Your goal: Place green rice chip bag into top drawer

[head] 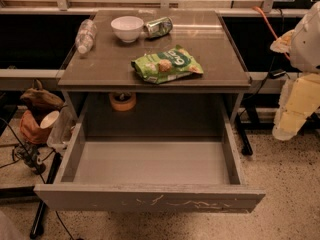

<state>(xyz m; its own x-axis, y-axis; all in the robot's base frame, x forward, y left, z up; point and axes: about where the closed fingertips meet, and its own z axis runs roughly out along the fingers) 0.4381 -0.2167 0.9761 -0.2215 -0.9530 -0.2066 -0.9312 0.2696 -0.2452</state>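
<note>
Items on the table point(215, 59) number four: one green rice chip bag point(167, 64), one white bowl point(127, 28), one green-silver can point(159, 27) on its side and one clear bottle point(85, 36) lying down. One top drawer point(150, 196) stands pulled out below, its front panel scratched. One gripper point(292, 111) hangs off the table's right side, well apart from the bag and higher than it; whether it is open or closed cannot be told. The bag lies flat near the table's front edge, crinkly light green with a dark-green patch, white lettering and pictured round rice cakes.
</note>
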